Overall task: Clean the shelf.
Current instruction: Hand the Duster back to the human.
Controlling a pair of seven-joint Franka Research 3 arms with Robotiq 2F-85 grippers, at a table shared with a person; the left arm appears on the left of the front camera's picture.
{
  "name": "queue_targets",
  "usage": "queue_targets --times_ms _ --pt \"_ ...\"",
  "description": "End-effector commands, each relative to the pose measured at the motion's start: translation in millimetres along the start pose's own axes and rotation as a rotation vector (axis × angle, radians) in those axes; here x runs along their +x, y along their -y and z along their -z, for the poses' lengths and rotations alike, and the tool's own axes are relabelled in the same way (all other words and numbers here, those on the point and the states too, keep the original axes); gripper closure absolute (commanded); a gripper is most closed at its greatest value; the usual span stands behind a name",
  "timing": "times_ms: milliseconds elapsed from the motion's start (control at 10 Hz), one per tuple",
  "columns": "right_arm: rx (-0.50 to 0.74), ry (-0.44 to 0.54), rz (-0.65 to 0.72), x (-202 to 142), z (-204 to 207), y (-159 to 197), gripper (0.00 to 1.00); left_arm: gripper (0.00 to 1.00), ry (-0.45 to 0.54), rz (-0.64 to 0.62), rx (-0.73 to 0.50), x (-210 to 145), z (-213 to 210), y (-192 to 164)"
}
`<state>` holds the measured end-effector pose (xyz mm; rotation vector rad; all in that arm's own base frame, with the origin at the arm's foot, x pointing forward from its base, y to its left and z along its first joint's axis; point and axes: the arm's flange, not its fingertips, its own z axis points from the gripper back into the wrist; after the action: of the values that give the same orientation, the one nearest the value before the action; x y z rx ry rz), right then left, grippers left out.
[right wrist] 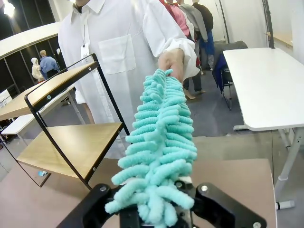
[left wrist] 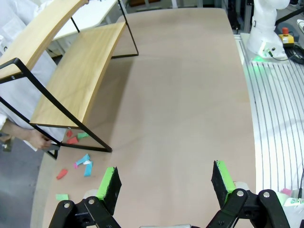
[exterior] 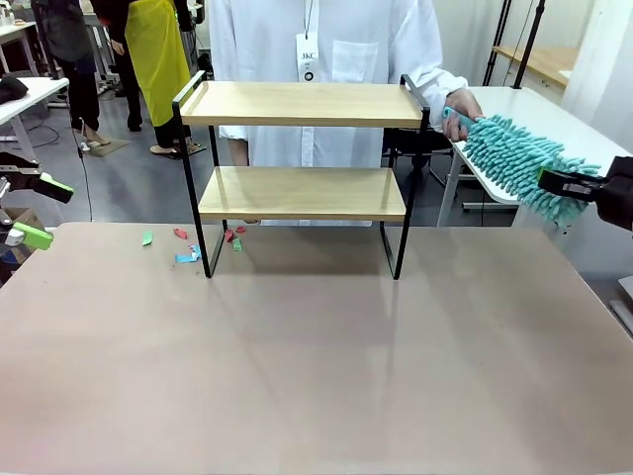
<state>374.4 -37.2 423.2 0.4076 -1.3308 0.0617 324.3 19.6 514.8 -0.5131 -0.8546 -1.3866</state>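
Note:
The shelf [exterior: 297, 104] stands at the far middle of the tan table, both wooden boards bare. It also shows in the left wrist view [left wrist: 80, 76] and the right wrist view [right wrist: 71, 147]. A fluffy teal duster [exterior: 509, 158] hangs in the air to the right of the shelf. My right gripper [exterior: 564, 183] is shut on one end of the duster [right wrist: 161, 142], whose strands spill between the fingers [right wrist: 156, 199]. A person's hand [exterior: 460, 104] holds the other end. My left gripper [exterior: 45, 212] stands open at the table's left edge, with nothing between its fingers [left wrist: 166, 183].
Small coloured paper scraps [exterior: 188, 247] lie on the table by the shelf's left legs, seen too from the left wrist [left wrist: 80, 161]. The person in a white coat [exterior: 326, 40] stands right behind the shelf. A white table [exterior: 554, 109] stands at the far right.

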Motion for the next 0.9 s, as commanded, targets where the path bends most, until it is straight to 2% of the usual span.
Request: queue_targets --times_ms 0,100,200,300,400,500,600,800 --pt "0.004 0.006 -0.01 4 -1 0 0.84 0.0 0.028 0.016 0.0 0 0 -1" --pt "0.004 0.006 -0.01 4 -1 0 0.84 0.0 0.028 0.016 0.0 0 0 -1" --pt "0.0 0.0 0.0 0 0 0 0.25 0.0 0.028 0.016 0.0 0 0 -1" --pt "0.001 0.01 0.0 4 -2 -1 0.25 0.0 0.028 0.016 0.0 0 0 -1" --pt "0.0 0.022 0.0 11 -5 -1 0.0 0.0 0.028 0.016 0.0 0 0 -1" --pt "0.003 0.045 0.007 20 -11 -3 0.21 0.0 0.028 0.016 0.0 0 0 -1" --pt "0.013 0.075 0.032 34 -16 -3 0.0 0.0 0.028 0.016 0.0 0 0 -1" --pt "0.012 0.182 0.106 71 -34 3 0.0 0.0 0.028 0.016 0.0 0 0 -1"
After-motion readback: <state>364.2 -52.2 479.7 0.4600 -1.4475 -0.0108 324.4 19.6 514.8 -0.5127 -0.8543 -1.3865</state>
